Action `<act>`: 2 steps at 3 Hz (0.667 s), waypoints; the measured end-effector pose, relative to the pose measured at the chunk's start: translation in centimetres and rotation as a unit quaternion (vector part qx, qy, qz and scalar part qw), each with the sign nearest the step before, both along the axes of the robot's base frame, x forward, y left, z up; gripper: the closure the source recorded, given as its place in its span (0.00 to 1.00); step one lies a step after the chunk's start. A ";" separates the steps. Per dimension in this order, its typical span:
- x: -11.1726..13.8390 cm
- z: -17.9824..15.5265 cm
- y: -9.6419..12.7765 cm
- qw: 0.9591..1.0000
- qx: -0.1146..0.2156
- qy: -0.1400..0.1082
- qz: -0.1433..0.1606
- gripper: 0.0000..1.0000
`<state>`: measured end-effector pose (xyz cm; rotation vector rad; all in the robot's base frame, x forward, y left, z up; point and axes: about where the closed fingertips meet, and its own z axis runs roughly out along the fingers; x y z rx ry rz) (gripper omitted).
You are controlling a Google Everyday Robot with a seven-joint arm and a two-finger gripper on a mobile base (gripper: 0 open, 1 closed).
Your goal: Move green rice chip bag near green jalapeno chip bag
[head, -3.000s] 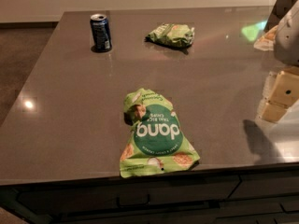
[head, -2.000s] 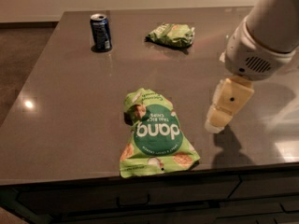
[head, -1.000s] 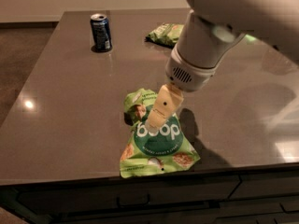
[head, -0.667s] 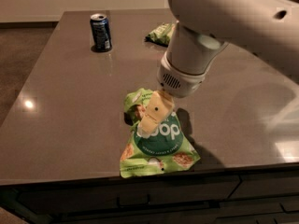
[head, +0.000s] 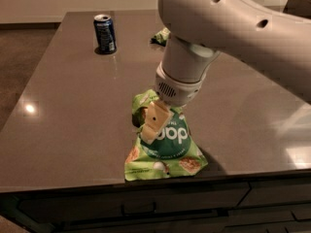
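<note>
The green rice chip bag (head: 167, 147), bright green with a dark circle and white letters, lies flat near the table's front edge. My gripper (head: 151, 127) hangs from the big white arm and is down on the bag's upper left part, touching or just above it. The green jalapeno chip bag (head: 161, 35) lies at the far side of the table. It is mostly hidden behind the arm, and only its left end shows.
A blue soda can (head: 105, 33) stands upright at the far left of the grey table (head: 73, 110). The table's front edge runs just below the rice chip bag, with drawers under it. The arm covers the upper right of the view.
The arm has swung in from the right edge, leftward and down, until the gripper is over the rice chip bag. The bags and the can have stayed in place.
</note>
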<state>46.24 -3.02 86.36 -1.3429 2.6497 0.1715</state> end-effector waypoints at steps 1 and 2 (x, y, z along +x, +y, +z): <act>0.3 0.2 0.7 1.000 -0.002 0.002 0.008 0.49; 1.5 2.1 1.3 1.000 -0.003 -0.013 0.027 0.79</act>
